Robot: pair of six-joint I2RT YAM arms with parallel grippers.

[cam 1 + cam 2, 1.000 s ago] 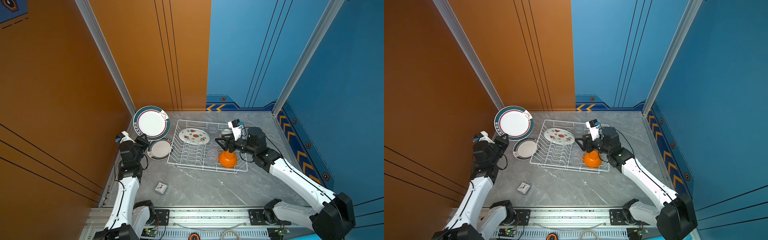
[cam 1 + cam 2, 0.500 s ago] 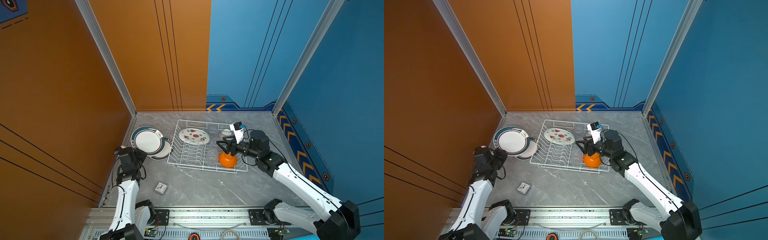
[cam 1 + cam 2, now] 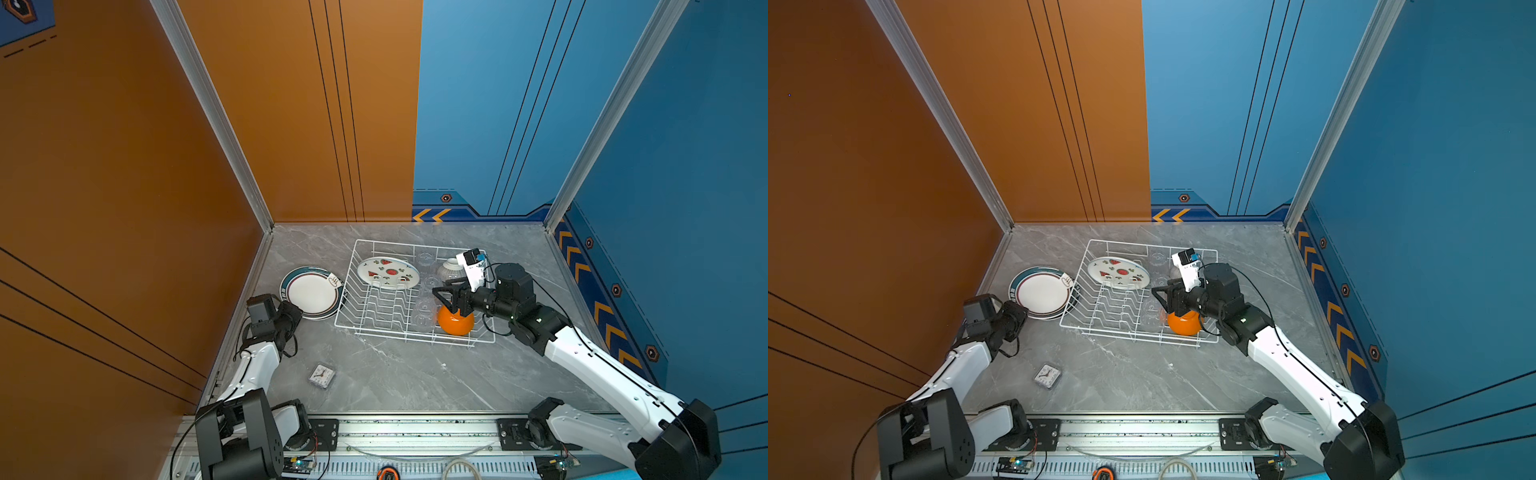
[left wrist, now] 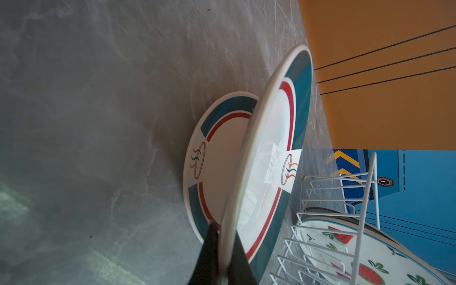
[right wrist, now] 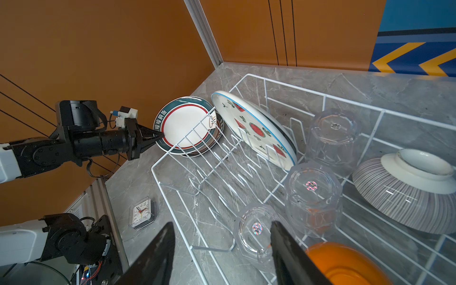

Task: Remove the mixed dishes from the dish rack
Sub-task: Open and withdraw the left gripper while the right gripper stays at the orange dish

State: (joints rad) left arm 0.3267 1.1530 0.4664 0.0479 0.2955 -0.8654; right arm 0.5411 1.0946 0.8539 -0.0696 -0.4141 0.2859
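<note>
Left of the rack [image 3: 384,309], the left hand [image 5: 158,135] pinches the near rim of a teal plate [image 4: 271,153], tilted over a second plate [image 4: 222,148] lying on the counter [image 3: 415,374]; the two seem to touch at the far edge. Inside the rack's right side, the right hand [image 5: 222,224] hangs spread above a tumbler [image 5: 256,229] and the orange bowl [image 3: 455,324]. A fruit plate [image 3: 388,272] leans on the dividers.

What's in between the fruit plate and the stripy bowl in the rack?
Upside-down clear tumblers stand between the fruit plate and the stripy bowl, as the right wrist view shows.
</note>
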